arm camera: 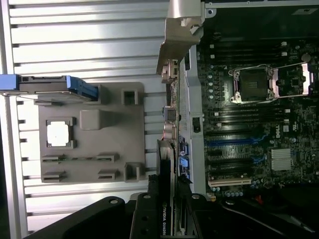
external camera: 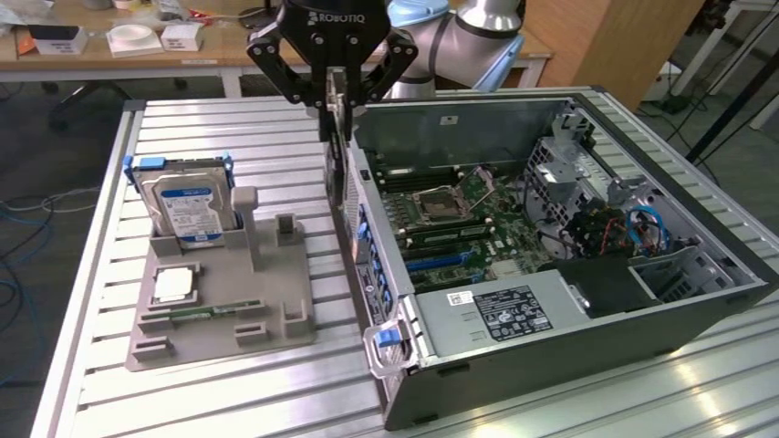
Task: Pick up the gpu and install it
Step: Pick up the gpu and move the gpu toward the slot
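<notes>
Reading the exterior view left to right: one grey holder (external camera: 280, 292) sits at 8 o'clock from my gripper (external camera: 335, 96). It carries one hard drive (external camera: 182, 205) standing on edge, one square chip (external camera: 174, 285) and one memory stick (external camera: 201, 313).

The gripper's fingers are clamped on the one graphics card (external camera: 335, 137). The card hangs toward 6 o'clock, thin edge facing me, just beside the far corner of the one open computer case (external camera: 585, 365). I judge its long axis to run level, away from the exterior camera, with the silvery bracket at the far end.

In the wrist view the graphics card (arm camera: 167, 159) runs away from the gripper (arm camera: 169, 199) along the case's rear wall. The blue slots (arm camera: 232, 143) lie crosswise to it. From the gripper, those slots (external camera: 439, 265) sit at about 2 o'clock, apart from the card.
</notes>
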Robot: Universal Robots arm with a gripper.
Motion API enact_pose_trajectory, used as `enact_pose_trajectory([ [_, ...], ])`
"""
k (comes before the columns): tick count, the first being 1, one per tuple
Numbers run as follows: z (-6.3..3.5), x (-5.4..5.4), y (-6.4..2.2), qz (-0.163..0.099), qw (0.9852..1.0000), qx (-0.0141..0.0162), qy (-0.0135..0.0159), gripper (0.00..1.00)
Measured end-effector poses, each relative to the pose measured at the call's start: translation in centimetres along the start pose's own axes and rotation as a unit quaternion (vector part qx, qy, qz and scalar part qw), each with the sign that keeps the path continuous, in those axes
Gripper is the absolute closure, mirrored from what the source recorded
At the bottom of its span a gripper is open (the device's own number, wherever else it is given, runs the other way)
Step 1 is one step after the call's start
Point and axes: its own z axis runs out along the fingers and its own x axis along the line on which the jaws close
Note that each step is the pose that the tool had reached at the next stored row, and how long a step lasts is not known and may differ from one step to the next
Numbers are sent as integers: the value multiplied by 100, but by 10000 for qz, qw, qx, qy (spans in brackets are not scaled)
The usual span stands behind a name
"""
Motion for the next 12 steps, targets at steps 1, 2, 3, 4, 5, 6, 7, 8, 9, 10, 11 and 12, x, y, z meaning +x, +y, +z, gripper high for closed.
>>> enact_pose_trajectory([
  [1,0,-15,1,0,10000,0,0,74],
  [2,1,-29,2,0,10000,0,0,74],
  [3,2,-43,3,0,10000,0,0,74],
  [4,2,-57,5,0,10000,0,0,74],
  [5,2,-71,6,0,10000,0,0,74],
  [6,3,-84,7,0,10000,0,0,74],
  [7,3,-99,8,0,10000,0,0,74],
  [8,3,-112,9,0,10000,0,0,74],
  [9,4,-125,10,0,10000,0,0,74],
  [10,4,-138,11,0,10000,0,0,74],
  [11,5,-151,12,0,10000,0,0,74],
  [12,5,-163,13,0,10000,0,0,74],
])
